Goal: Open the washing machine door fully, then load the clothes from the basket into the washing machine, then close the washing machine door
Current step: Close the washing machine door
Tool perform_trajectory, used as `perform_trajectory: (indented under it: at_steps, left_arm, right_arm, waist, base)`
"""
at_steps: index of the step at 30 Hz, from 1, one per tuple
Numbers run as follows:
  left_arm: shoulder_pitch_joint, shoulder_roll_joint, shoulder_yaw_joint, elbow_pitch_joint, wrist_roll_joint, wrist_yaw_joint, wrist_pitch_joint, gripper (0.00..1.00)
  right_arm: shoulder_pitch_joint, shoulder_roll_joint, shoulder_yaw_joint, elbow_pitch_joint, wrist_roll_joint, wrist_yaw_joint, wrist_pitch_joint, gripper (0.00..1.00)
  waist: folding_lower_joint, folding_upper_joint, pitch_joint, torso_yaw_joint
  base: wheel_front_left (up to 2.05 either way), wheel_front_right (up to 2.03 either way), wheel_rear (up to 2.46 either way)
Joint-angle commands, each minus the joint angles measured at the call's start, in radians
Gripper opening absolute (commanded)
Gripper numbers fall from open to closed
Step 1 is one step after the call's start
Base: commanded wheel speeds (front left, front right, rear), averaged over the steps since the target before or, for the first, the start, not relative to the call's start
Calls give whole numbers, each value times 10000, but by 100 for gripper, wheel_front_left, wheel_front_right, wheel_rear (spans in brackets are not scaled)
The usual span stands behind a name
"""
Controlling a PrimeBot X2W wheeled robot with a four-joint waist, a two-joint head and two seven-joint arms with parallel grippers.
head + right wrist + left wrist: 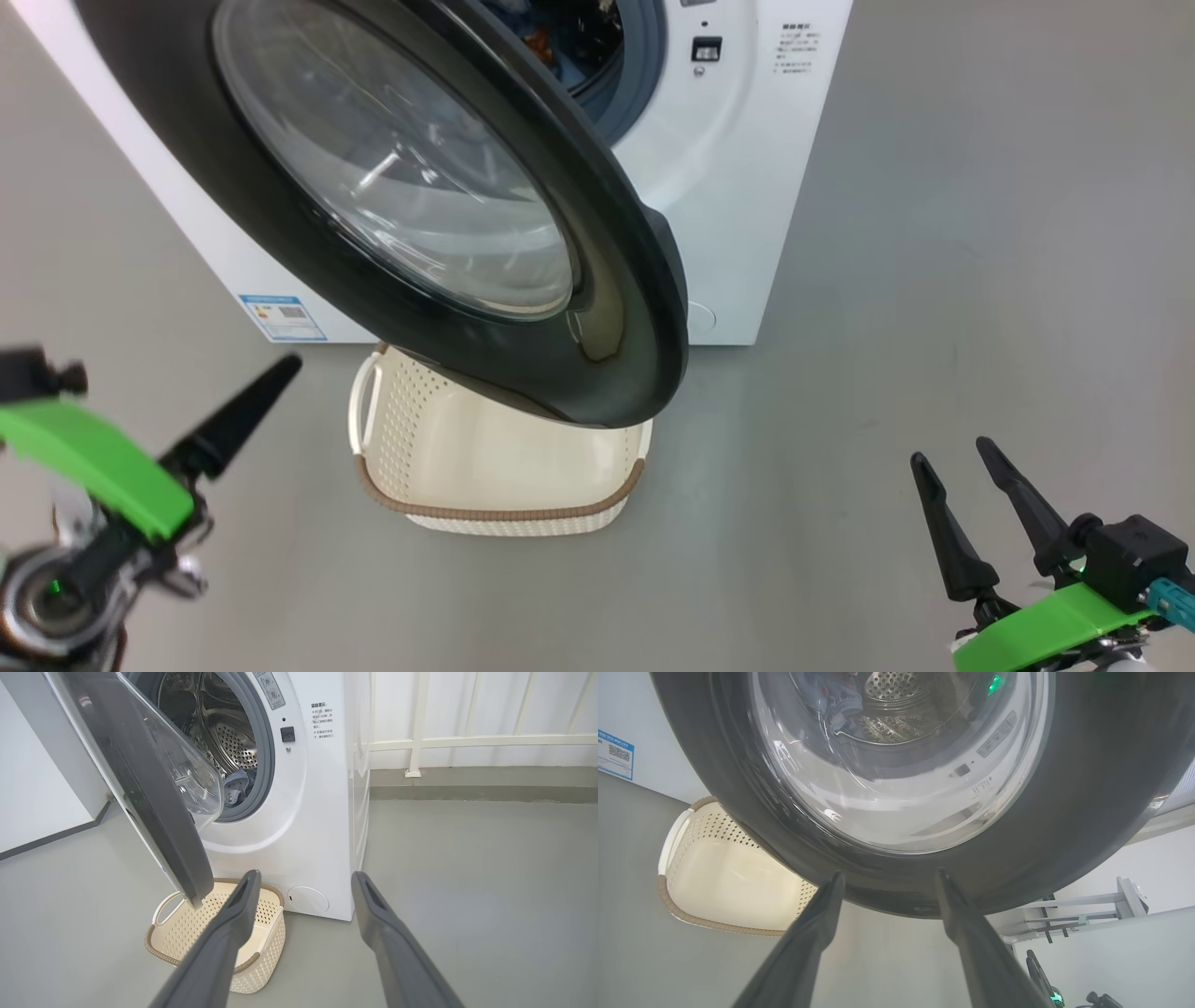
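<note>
door half open, clothes in drum.
door stands partway out from the washer, over the basket; clothes lie inside the drum. judged rigid and hinged; the glossy rim is likely slippery, so push on the black rim near its free edge, not the glass. left hand wide, empty, near the lower rim; right hand wide, empty, well apart.

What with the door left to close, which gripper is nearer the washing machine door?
Left. The left gripper points, open, at the washing machine door, close beneath its black lower rim. The right gripper stands farther back to its right, over the floor.
</note>
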Motion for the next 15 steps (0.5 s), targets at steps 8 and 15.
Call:
perform_trajectory:
  at_steps: [8, 15]
  left_arm:
    - [1099, 641, 133, -156, 113, -71, -1865, 100]
    - [1851, 623, -365, -45, 72, -71, -3818, 100]
  right_arm:
    - [400, -307, 39, -242, -20, 27, -120, 100]
    - [579, -269, -199, -311, -6, 27, -120, 100]
  waist:
    - [0, -1, -195, 41]
    - [0, -1, -136, -268]
  base:
    - [0, 0, 0]
    - [0, 0, 0]
